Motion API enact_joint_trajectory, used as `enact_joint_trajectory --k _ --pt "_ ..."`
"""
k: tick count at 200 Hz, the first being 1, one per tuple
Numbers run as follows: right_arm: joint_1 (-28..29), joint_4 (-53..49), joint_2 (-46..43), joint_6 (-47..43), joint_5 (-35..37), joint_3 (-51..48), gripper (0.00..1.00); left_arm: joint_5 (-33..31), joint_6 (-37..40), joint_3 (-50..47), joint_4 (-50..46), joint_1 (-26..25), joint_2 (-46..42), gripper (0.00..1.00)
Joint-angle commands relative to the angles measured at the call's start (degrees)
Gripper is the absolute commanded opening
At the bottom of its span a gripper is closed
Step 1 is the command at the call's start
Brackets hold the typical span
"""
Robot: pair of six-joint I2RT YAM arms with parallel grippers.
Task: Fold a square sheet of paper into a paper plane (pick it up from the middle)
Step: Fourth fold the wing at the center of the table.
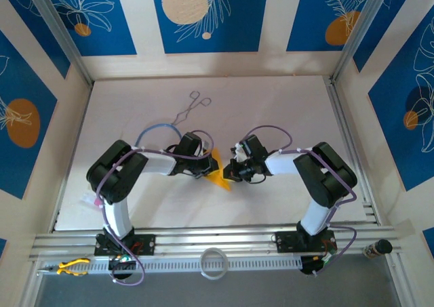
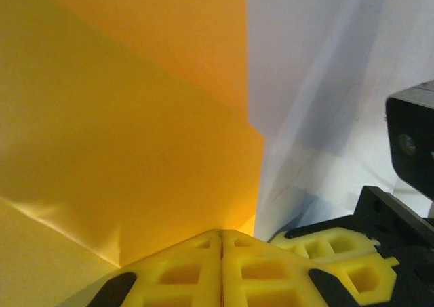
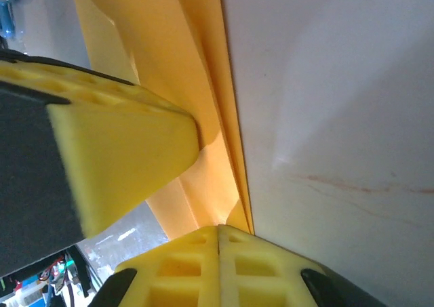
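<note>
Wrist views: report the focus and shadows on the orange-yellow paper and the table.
Left wrist view: the folded orange-yellow paper sheet shows no glare, deeper orange at top; soft bluish shadows streak the white table. Right wrist view: the near yellow foam finger looks soft, the paper's folds sharper.

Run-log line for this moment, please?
left tool: shut, tips on paper plane | right tool: shut, tips at its edge | fold: partly done
</note>
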Motion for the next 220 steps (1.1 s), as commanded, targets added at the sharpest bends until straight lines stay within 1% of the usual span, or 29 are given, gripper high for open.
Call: enact_joint_trajectory --k 1,39,134,220 --pt "1.2 -10.6 3.0 -3.2 6.4 -1.0 0.01 -1.7 -0.1 0.0 -0.8 1.9 2.3 0.09" --pt "1.7 -11.8 2.4 -4.0 7.9 -1.3 0.01 -1.5 1.0 1.7 -2.2 4.4 3.0 0.10" --pt "0.4 -13.2 0.5 -6.0 8.4 -1.9 0.00 -2.9 8.3 6.6 -9.2 10.4 5.1 0.10" --pt "-0.2 -13.3 0.1 -6.4 8.2 -2.7 0.00 -2.0 13.4 9.3 -10.5 14.5 6.1 0.12"
